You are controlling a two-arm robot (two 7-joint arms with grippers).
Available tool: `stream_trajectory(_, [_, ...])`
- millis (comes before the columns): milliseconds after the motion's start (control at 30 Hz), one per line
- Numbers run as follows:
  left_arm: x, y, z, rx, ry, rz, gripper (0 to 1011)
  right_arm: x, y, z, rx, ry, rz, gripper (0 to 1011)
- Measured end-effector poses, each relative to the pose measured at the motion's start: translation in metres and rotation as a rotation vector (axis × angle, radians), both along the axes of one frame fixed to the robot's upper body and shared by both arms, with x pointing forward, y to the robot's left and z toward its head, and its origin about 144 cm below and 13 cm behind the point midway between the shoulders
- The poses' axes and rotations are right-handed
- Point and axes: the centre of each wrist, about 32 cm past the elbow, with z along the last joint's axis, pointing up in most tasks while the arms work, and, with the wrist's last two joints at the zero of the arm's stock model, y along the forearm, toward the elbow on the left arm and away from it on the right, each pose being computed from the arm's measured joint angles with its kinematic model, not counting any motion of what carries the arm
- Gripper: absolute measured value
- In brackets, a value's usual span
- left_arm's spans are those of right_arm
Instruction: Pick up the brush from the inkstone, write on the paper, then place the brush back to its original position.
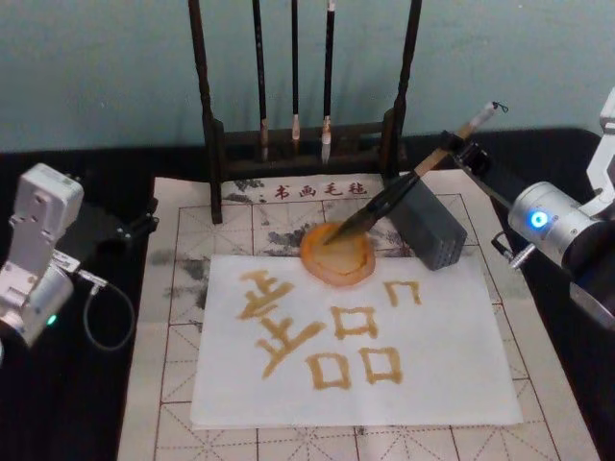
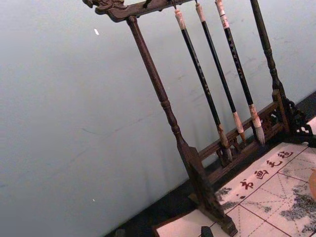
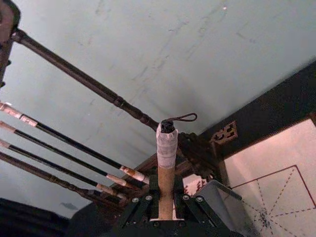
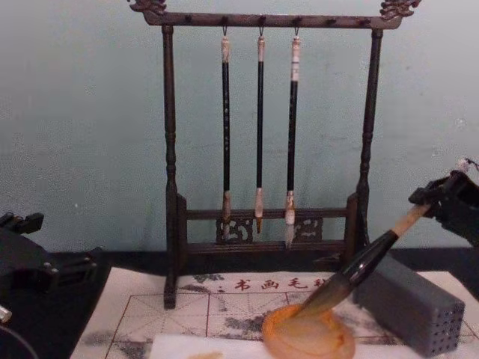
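brush in right gripper, tip on inkstone, grey block beside

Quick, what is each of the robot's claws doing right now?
Right gripper: closed on the brush, whose tip rests in the inkstone.
Left gripper: parked at the table's left; open.

The brush has a matt tan wooden handle, a glossy black lower part and a whitish wrapped end cap. Its dark bristles look wet and slick. The inkstone is glassy, translucent amber. The paper is thin, matt white. The mat beneath looks soft, cloth-like and stained. The rack is dark turned wood with a dull sheen.
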Motion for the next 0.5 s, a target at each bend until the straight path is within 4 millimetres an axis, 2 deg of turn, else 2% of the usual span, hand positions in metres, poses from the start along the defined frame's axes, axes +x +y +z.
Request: stream_trajectory(500, [0.0000,0.0000,0.0000,0.000,0.000,0.000,1001,0.0058,0.0034,-0.0089,0.024,0.044,-0.006,198])
